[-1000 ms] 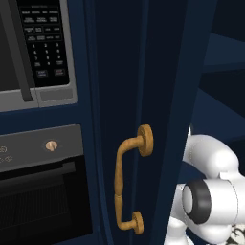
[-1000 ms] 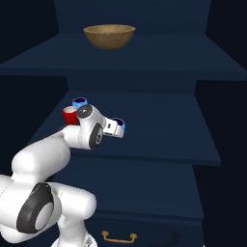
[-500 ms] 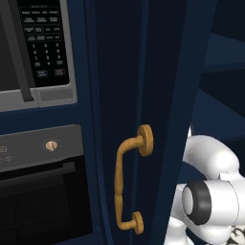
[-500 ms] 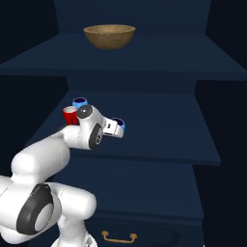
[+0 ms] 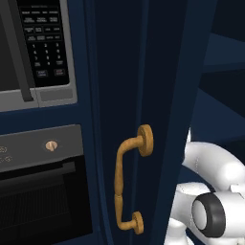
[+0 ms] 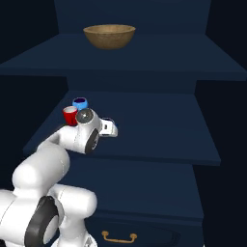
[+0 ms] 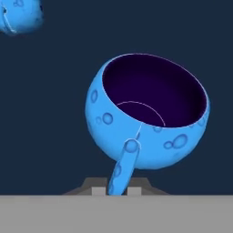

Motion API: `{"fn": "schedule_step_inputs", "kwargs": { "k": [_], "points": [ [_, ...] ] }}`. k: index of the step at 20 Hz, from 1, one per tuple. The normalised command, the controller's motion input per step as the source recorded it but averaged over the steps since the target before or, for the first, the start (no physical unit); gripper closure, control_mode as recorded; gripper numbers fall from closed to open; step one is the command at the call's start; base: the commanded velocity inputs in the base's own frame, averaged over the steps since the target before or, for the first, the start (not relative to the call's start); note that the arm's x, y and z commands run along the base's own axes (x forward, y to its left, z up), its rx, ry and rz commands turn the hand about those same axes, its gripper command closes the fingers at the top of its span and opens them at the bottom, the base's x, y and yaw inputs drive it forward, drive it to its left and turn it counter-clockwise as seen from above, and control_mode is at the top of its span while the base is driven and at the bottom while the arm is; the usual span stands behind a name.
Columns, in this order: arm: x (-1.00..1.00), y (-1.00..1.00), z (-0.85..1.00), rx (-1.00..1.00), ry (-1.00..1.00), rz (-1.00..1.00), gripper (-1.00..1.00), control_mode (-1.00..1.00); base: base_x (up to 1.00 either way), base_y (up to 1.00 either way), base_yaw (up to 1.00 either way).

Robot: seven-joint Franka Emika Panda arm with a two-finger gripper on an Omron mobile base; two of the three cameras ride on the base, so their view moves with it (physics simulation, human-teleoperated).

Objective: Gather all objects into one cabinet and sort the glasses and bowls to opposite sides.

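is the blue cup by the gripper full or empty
Empty: the hand view looks into the blue cup, showing only its dark bare inside and bottom ring.

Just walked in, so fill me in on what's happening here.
The white robot arm reaches into the open navy-blue cabinet. Its gripper is shut on the handle of a round light-blue cup with a dark inside. A red tapered tumbler stands on the middle shelf; a wide tan wooden bowl sits on the shelf above.
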Motion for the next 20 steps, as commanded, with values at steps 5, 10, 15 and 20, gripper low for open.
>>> {"fn": "schedule_step_inputs", "kwargs": {
  "k": [5, 10, 15, 20],
  "points": [
    [-0.15, 0.28, 0.00, 0.00, 0.00, 0.40, 1.00, -1.00, 0.00, 0.00, 0.00],
    [-0.13, 0.37, 0.00, 0.00, 0.03, 0.42, 1.00, -1.00, 0.00, 0.00, 0.00],
    [-0.02, 0.52, 0.00, 0.00, 0.05, 0.35, 1.00, -1.00, 0.00, 0.00, 0.00],
    [0.00, 0.54, 0.00, 0.00, 0.13, 0.25, 1.00, -1.00, 0.00, 0.00, 0.00]
  ]
}}
